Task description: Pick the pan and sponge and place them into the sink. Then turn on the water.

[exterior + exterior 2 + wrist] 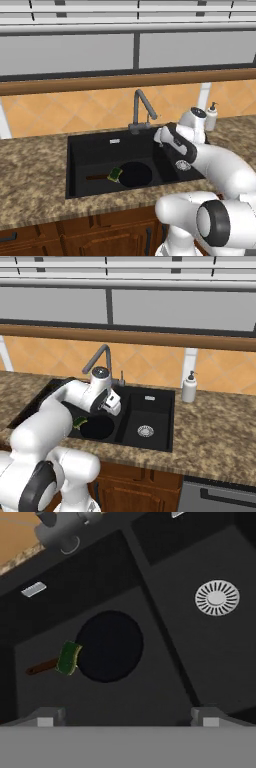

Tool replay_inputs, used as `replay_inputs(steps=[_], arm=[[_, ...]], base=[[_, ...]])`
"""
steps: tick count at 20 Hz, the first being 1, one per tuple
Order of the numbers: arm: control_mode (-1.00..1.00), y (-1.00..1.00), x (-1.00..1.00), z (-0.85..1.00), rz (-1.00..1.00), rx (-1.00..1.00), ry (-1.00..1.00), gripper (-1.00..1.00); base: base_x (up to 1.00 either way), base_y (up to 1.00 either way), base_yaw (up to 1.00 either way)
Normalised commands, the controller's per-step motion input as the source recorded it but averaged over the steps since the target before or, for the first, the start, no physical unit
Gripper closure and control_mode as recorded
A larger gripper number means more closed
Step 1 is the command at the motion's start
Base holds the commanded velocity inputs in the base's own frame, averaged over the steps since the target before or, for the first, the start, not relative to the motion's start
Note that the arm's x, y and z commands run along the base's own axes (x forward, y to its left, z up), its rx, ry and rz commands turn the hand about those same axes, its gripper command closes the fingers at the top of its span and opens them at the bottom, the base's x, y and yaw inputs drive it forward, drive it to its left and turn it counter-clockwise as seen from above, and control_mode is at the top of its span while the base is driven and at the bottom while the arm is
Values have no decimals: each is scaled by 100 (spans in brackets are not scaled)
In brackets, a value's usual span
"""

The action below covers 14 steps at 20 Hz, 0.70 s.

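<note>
So the pan (110, 646) is sitting flat on the floor of the sink's (75, 150) larger basin, roughly mid-basin, and the sponge (69, 658) lies across the spot where the brown handle meets the pan, toward the basin's left wall. Both are down where they belong, so I'd say the placing part is done. The gripper (127, 714) hangs above the divider between the basins with its jaws spread wide and nothing in them, which makes sense with only the faucet (141, 111) on the back rim left to handle. No stream is running yet.
</note>
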Motion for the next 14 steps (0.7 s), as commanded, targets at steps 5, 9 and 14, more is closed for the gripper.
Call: replay_inputs(steps=[5, 9, 14], arm=[[-100, -24, 61, -4, 1, 19, -3, -100], [-100, -23, 50, 0, 2, 21, -2, -100], [-100, -28, 33, 0, 0, 11, 0, -100]], base=[[0, 0, 0], [0, 0, 0], [0, 0, 0]])
